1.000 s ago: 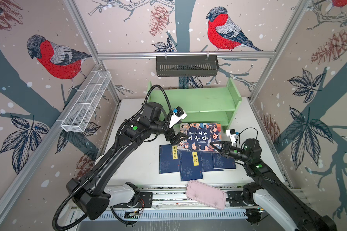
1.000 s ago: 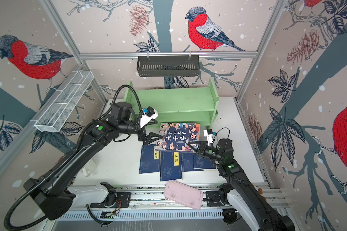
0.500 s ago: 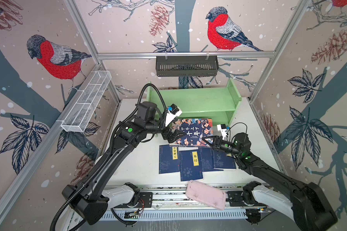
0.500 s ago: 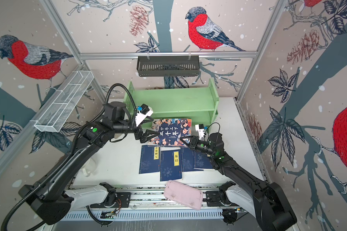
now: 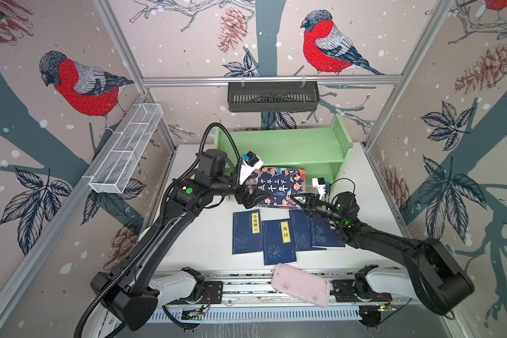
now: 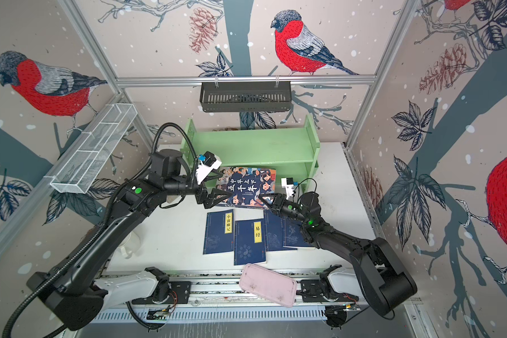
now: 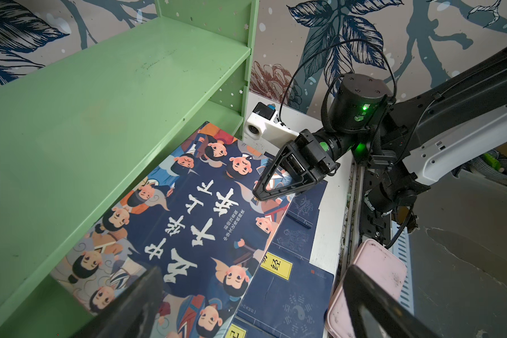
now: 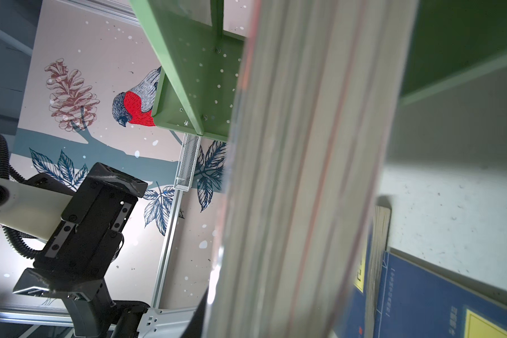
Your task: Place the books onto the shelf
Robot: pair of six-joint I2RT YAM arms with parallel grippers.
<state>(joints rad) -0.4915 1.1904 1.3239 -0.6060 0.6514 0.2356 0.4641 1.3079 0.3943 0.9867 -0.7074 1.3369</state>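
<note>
The large cartoon-cover book (image 5: 278,187) (image 6: 245,184) hangs tilted above the table, just in front of the light green shelf (image 5: 284,146) (image 6: 252,146) (image 7: 100,102). My right gripper (image 5: 297,200) (image 6: 265,200) (image 7: 259,193) is shut on its right edge; the page edge (image 8: 305,175) fills the right wrist view. At the book's near left corner my left gripper (image 5: 248,199) (image 6: 214,199) (image 7: 252,310) stands open, its jaws wide either side of that corner; I cannot tell if they touch it. Several navy books (image 5: 278,243) (image 6: 249,243) (image 7: 290,292) lie flat below.
A pink tray (image 5: 300,285) (image 6: 267,285) (image 7: 372,263) rests on the front rail. A black slotted basket (image 5: 272,96) hangs on the back wall and a white wire basket (image 5: 126,149) on the left wall. Both shelf tiers hold nothing.
My right gripper has carried the large book left and back toward the shelf. The left gripper has stayed open and shifted slightly with the book's corner.
</note>
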